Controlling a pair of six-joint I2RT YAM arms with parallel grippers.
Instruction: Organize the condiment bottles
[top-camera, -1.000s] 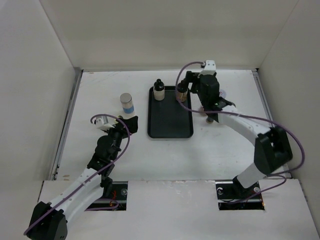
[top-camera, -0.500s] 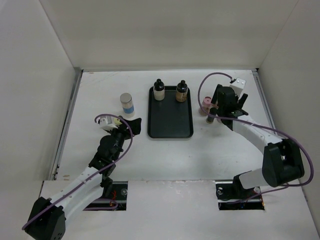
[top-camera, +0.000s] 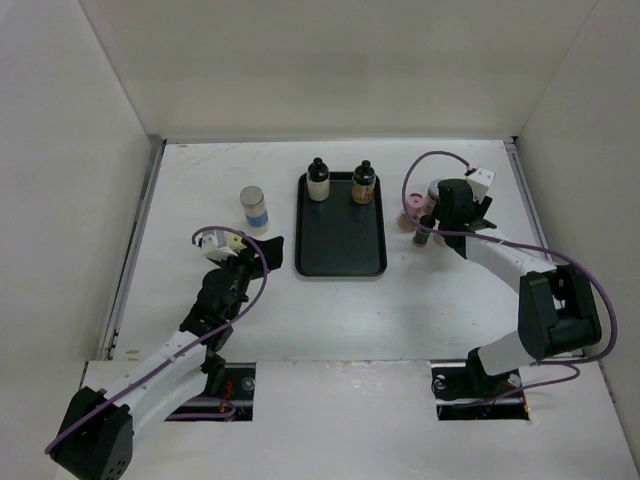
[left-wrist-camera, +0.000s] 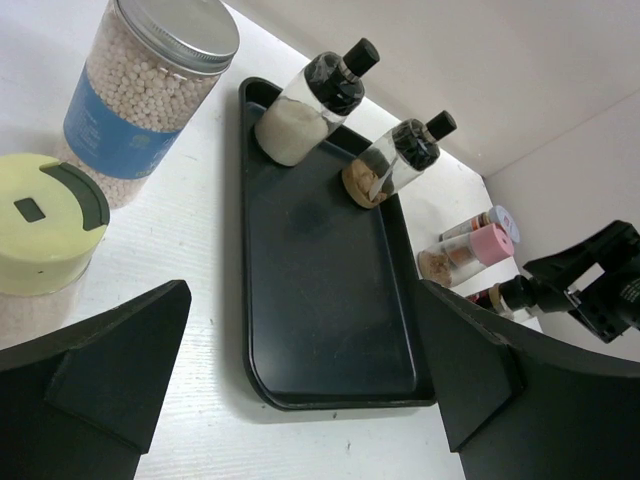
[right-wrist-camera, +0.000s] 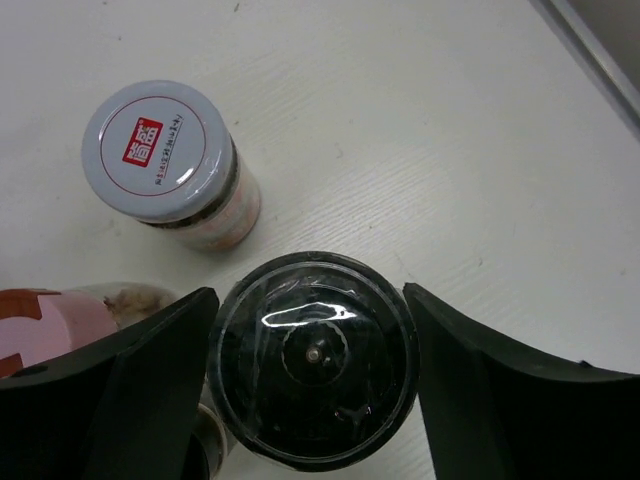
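**Black tray** (top-camera: 340, 245): lies flat at the centre of the table.

**Right gripper** (right-wrist-camera: 308, 300): over the tray's far end a second ago, it now hangs right of the tray. Its fingers flank a black-capped bottle (right-wrist-camera: 312, 370), but a firm pinch cannot be told.

**Left gripper** (left-wrist-camera: 302, 300): spread wide and empty, edged slightly toward the tray.

**Blue-labelled jar** (left-wrist-camera: 140, 105) and **yellow-lidded jar** (left-wrist-camera: 40, 225): unmoved, left of the tray.

**White-powder bottle** (top-camera: 318, 181) and **brown-powder bottle** (top-camera: 363, 183): upright on the tray's far end.

**White-lidded jar** (right-wrist-camera: 170, 165) and **pink-capped bottle** (right-wrist-camera: 40, 325): just beside the flanked bottle.
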